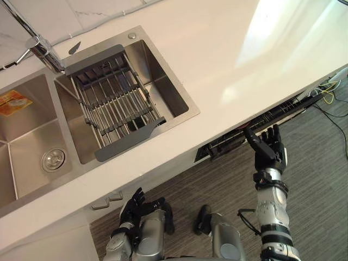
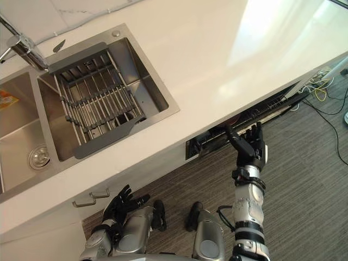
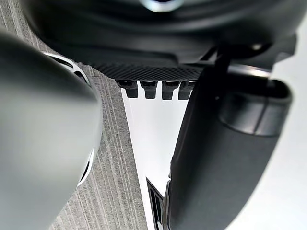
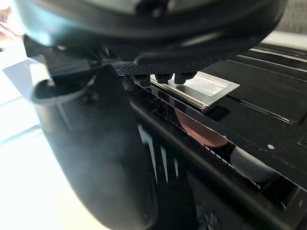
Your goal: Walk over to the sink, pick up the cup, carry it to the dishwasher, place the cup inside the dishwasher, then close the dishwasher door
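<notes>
A long white bench [image 1: 217,70] with a glossy top runs from the near left to the far right. A broad patch of bright light [image 1: 272,27] falls on its far right part. Beyond it, at the far left, the wall [image 1: 32,11] is clad in pale marbled tiles with thin grey joints. Below the bench, at the near left, is a white cabinet front [image 1: 54,244] with two metal handles [image 1: 107,202]. The floor [image 1: 321,179] is grey, with fine streaks like woven planks. A yellow cable [image 1: 328,95] lies tangled on it at the far right.

Tabletop [image 1: 228,49] is carrying two sink basins [image 1: 27,147], one rack [image 1: 111,103], one faucet [image 1: 41,48]; below, one dishwasher [image 1: 283,111], two cabinet handles [image 1: 106,203].
</notes>
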`<state>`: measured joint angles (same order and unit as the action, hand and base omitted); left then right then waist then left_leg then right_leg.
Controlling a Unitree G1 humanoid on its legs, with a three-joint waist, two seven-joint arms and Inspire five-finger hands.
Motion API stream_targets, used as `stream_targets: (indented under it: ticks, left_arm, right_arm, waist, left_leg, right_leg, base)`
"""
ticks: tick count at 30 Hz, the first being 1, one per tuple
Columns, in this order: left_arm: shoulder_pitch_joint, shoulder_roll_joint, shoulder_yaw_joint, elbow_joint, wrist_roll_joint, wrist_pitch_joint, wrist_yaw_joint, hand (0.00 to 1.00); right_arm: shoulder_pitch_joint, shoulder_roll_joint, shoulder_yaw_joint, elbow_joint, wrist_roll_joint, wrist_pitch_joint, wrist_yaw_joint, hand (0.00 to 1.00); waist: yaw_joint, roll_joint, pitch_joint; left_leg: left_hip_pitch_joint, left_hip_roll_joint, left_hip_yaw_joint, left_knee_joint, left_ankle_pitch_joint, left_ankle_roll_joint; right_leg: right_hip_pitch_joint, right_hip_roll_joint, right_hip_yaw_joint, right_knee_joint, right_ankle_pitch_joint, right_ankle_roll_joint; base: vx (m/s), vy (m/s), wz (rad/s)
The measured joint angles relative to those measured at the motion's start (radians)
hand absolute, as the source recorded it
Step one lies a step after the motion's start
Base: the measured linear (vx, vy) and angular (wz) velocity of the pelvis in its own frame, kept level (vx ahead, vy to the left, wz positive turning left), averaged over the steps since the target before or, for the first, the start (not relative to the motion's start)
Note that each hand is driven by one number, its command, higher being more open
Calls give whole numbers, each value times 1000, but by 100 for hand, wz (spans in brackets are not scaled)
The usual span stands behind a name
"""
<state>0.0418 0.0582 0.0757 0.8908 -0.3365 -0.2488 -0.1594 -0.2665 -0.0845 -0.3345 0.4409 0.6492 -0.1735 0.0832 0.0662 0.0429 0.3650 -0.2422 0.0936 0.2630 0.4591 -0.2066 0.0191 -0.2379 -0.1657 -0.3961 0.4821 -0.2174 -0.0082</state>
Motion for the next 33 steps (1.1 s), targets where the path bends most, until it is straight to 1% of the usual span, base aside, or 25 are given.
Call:
stream_targets:
  ticks: [4, 6, 9, 12, 17, 19, 22, 24, 25, 28, 29, 31, 32, 33]
  left_arm:
    - [0, -3, 16, 21, -1, -2, -1, 100]
    - [0, -3, 16, 30, -1, -3, -1, 100]
    - [0, -3, 16, 35, -1, -11, -1, 100]
    - [-1, -3, 18, 38, -1, -12, -1, 100]
    - [-5, -6, 34, 45, -1, -12, -2, 100]
    - [-5, -6, 35, 45, -1, -12, -2, 100]
    - [-5, -6, 34, 54, 1, -12, -3, 100]
    - [-4, -5, 34, 58, 3, -11, -2, 100]
    - [-3, -5, 35, 60, 4, -11, -2, 100]
    - [15, -8, 34, 67, 9, -9, -2, 100]
    - [25, -9, 33, 71, 20, -9, -2, 100]
    - [40, -11, 33, 80, 23, -8, -2, 100]
    - [50, -10, 33, 85, 24, -8, -1, 100]
    - [52, -8, 33, 87, 24, -8, 0, 100]
  right_arm:
    - [-47, -20, 25, 49, 39, 38, 6, 100]
    - [-56, -23, 39, 73, 80, 71, 6, 100]
    - [-91, -26, 40, 127, 114, 83, 6, 100]
    - [-109, -27, 40, 143, 111, 90, 3, 100]
    - [-143, -51, 42, 143, 43, 110, -23, 100]
    - [-152, -77, 59, 143, 2, 126, -33, 100]
    - [-155, -99, 79, 134, -48, 143, -43, 100]
    - [-147, -101, 88, 124, -81, 154, -48, 100]
    - [-122, -102, 100, 99, -92, 158, -50, 100]
    - [-34, -105, 143, 48, -125, 159, -49, 100]
    - [11, -104, 156, 34, -145, 159, -42, 100]
    - [103, -97, 188, 18, -202, 152, -28, 100]
    - [170, -84, 204, 16, -244, 141, -6, 100]
    - [194, -79, 212, 16, -268, 135, -1, 100]
  waist:
    - [4, 0, 0]
    - [5, 0, 0]
    - [5, 0, 0]
    - [5, 2, -1]
    - [10, 3, -2]
    - [14, 3, -2]
    - [15, 3, -7]
    - [15, 1, -12]
    - [15, 1, -19]
    - [18, 0, -68]
    - [18, 0, -83]
    - [16, -4, -117]
    - [12, -10, -140]
    - [10, -14, -146]
  left_leg:
    - [6, -1, -7, -6, 6, -1]
    - [7, -2, -10, -15, 15, -3]
    - [12, -1, -15, -39, 34, -8]
    - [19, 4, -19, -60, 48, -11]
    - [24, 16, -23, -97, 72, -18]
    - [32, 28, -26, -116, 83, -24]
    - [60, 36, -26, -147, 98, -35]
    - [76, 41, -26, -164, 103, -42]
    - [85, 44, -27, -176, 107, -49]
    - [95, 40, -28, -208, 121, -64]
    - [119, 33, -29, -227, 124, -67]
    - [153, 21, -29, -263, 129, -70]
    - [170, 7, -29, -287, 132, -67]
    - [176, 4, -28, -295, 133, -66]
  right_leg:
    - [11, 0, -8, -10, 0, 0]
    - [12, 1, -12, -14, 2, -3]
    - [17, 9, -18, -33, 12, -12]
    - [29, 23, -26, -59, 24, -22]
    - [35, 48, -38, -104, 43, -35]
    - [52, 70, -45, -146, 53, -33]
    - [84, 85, -67, -189, 62, -29]
    - [103, 100, -66, -216, 72, -36]
    - [116, 109, -66, -237, 87, -46]
    - [126, 116, -67, -257, 92, -46]
    - [145, 116, -67, -268, 93, -46]
    - [177, 117, -66, -299, 99, -34]
    - [192, 116, -63, -321, 105, -24]
    - [196, 114, -62, -328, 107, -21]
  base:
    - [-14, -3, 5]
    - [-14, -22, 4]
    - [-20, -38, 4]
    - [-25, -53, 2]
    - [-38, -59, 0]
    - [-31, -64, 0]
    - [6, -58, -3]
    - [36, -64, -3]
    - [46, -59, -2]
    - [97, -20, 2]
    - [133, 15, 4]
    - [147, 64, 4]
    - [109, 74, 2]
    - [113, 92, 0]
